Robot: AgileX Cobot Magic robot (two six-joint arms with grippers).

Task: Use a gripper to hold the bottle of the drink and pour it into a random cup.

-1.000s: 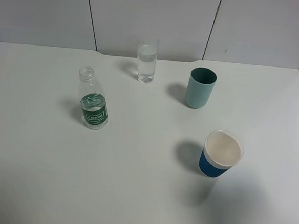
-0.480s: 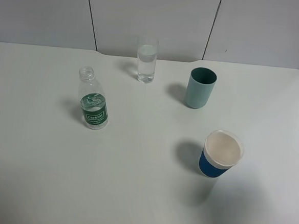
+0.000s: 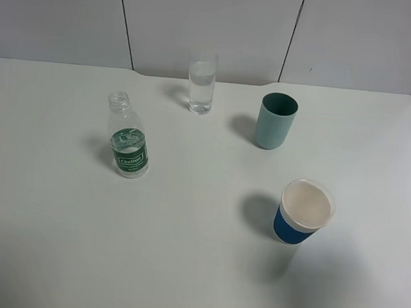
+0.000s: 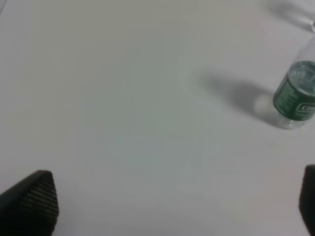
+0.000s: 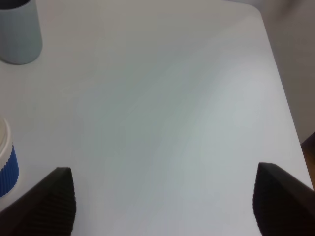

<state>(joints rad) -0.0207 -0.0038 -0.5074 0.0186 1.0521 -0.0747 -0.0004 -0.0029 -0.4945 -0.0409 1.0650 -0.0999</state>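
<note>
Left pincer (image 4: pixel 172 206) spread wide over bare counter (image 4: pixel 123 98), bottle (image 4: pixel 297 93) well ahead of it. Right pincer (image 5: pixel 165 201) also spread, holding nothing.

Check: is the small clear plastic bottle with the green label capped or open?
Open: the small clear green-labelled bottle stands upright, its ribbed neck bare, no cap.

Neither arm visible in exterior high view. Left gripper (image 4: pixel 172 209) seen only in left wrist view: dark textured fingertips (image 4: pixel 34 199) at lower left and lower right frame edges, jaws spread wide, nothing between. Right gripper (image 5: pixel 165 201) seen only in right wrist view: dark fingertips (image 5: pixel 51 199) at lower corners, jaws wide apart, gripping nothing.
</note>
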